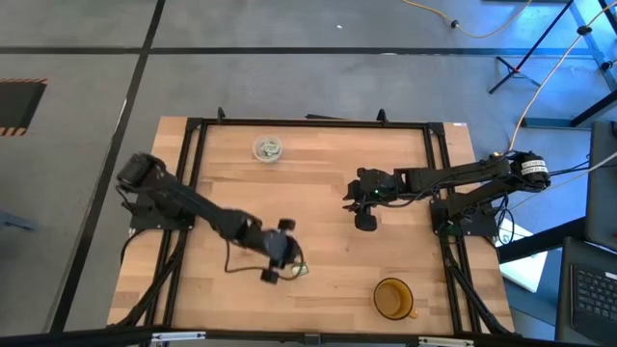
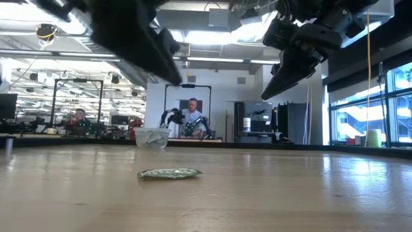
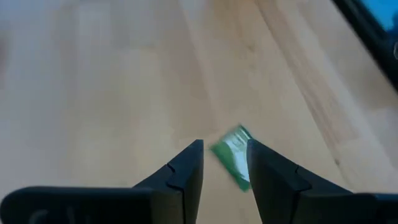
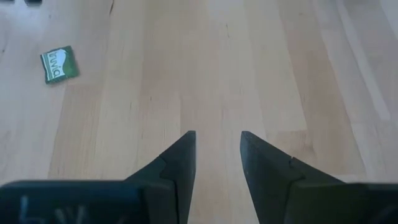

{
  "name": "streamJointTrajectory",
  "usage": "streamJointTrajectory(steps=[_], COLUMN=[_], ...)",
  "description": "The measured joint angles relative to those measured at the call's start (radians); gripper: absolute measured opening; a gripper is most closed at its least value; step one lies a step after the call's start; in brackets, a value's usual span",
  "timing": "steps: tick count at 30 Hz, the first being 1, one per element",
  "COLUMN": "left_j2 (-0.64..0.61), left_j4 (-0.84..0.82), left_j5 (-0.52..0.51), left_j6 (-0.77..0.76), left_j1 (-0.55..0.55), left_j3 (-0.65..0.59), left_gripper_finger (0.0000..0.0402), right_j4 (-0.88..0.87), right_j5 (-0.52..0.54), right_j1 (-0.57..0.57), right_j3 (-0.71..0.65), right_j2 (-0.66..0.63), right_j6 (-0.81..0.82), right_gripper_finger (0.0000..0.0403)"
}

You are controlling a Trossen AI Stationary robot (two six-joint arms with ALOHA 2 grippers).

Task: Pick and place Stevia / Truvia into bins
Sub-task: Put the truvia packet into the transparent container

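High view has the left end effector hovering near the desk's front, fingers slightly apart above a green sachet lying flat. Right end effector hangs mid-desk, narrowly open, empty. Clear cup sits at the back.

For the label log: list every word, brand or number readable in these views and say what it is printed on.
"truvia": white lettering on the small green and white paper sachet lying flat on the wooden table, read in the right wrist view.
Same sachet under the left gripper: print blurred, unreadable.
Sachets in the clear plastic cup: too small.
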Motion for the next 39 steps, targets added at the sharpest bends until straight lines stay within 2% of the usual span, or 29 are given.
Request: streamJointTrajectory(steps=[6,10,19,25,39], left_j2=[0.14,0.191,0.219,0.228,0.282], left_j4=[0.042,0.055,0.05,0.051,0.068], left_j5=[-0.022,-0.037,-0.067,-0.043,-0.019], left_j6=[-0.043,-0.086,-0.118,-0.106,-0.143], left_j1=[-0.06,-0.07,-0.068,-0.068,-0.066], left_j3=[0.0,0.0,0.0,0.001,0.006], left_gripper_finger=[0.011,0.0102,0.0097,0.0082,0.0007], right_j4=[0.006,0.005,0.003,0.002,-0.003], right_j5=[0.0,0.0,0.0,0.0,0.0], right_j1=[0.0,0.0,0.0,0.0,0.0], right_j3=[0.0,0.0,0.0,0.0,0.0], right_j2=[0.0,0.0,0.0,0.0,0.0], right_j6=[0.016,0.033,0.053,0.052,0.048], right_gripper_finger=[0.0129,0.0129,0.0129,0.0129,0.0129])
